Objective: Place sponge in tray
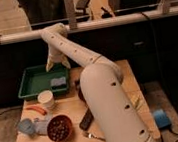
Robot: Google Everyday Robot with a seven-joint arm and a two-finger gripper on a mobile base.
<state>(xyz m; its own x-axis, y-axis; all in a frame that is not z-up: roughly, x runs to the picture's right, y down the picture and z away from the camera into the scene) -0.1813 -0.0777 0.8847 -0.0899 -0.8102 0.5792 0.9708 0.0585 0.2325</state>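
Observation:
The light-blue sponge (58, 82) lies flat on the bottom of the green tray (32, 80), near its front right corner. My gripper (57, 66) hangs just above the tray's right side, a little above and behind the sponge and apart from it. Its fingers look spread, with nothing between them. The pale arm reaches it from the lower right.
A white cup (46, 99) stands just in front of the tray. An orange carrot-like piece (35, 110), a light-blue cup (28, 126) and a round bowl (59, 128) with dark contents sit at the table's front left. A dark bar (85, 119) lies beside the arm.

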